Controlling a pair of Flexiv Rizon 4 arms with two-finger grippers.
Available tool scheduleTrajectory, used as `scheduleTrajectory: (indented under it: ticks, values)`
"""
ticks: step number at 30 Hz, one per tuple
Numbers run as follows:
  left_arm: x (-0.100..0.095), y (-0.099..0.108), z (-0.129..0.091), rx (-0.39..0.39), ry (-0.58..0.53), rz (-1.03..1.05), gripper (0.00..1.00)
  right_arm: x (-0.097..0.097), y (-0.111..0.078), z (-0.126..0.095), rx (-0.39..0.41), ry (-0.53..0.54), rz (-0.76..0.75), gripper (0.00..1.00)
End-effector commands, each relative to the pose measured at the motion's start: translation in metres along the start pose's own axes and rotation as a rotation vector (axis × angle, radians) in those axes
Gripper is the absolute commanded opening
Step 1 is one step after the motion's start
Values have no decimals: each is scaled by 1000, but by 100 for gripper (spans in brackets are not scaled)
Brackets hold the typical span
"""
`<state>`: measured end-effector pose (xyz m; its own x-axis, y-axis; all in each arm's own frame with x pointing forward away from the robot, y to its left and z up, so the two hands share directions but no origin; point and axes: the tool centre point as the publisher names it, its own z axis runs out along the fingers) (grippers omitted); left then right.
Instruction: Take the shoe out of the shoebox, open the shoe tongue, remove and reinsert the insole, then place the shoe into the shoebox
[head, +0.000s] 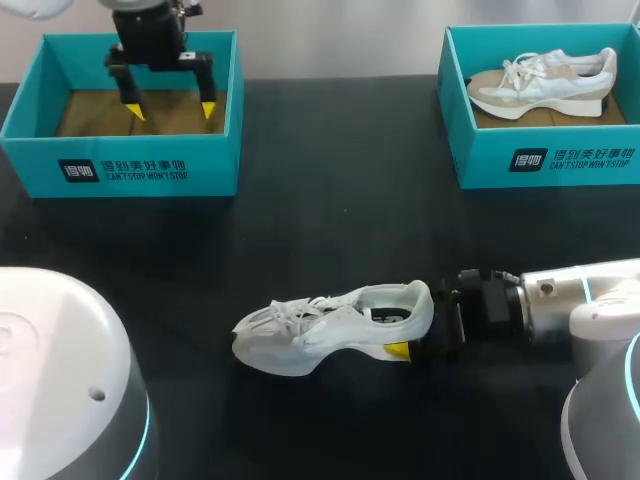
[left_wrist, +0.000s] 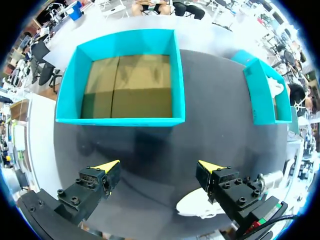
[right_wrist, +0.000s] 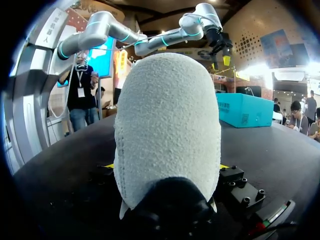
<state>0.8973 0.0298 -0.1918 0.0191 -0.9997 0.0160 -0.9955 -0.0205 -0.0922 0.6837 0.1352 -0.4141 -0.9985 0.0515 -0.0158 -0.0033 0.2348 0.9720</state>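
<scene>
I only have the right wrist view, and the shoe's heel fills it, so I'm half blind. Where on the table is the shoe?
Observer: The shoe sits on the table near the front middle, outside both boxes, with its toe pointing left.
Operator: Is the left box free?
Observer: Yes, the left box shows only its bare brown floor.
Operator: And the other box?
Observer: The right box holds a second shoe.

White arms (head: 590, 290), cyan rings (head: 628, 375), yellow-tipped black jaws
</scene>
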Motion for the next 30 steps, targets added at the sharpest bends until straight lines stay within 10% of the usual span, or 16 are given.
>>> scheduleTrajectory:
  ticks: [1, 11, 30]
  values:
    - [-3, 4, 0, 18, 6, 0, 100, -1, 0, 0, 3, 1, 1, 0]
    - [-3, 4, 0, 18, 6, 0, 100, -1, 0, 0, 3, 1, 1, 0]
    - [101, 126, 13, 9, 20, 84, 100, -1, 0, 0, 3, 1, 1, 0]
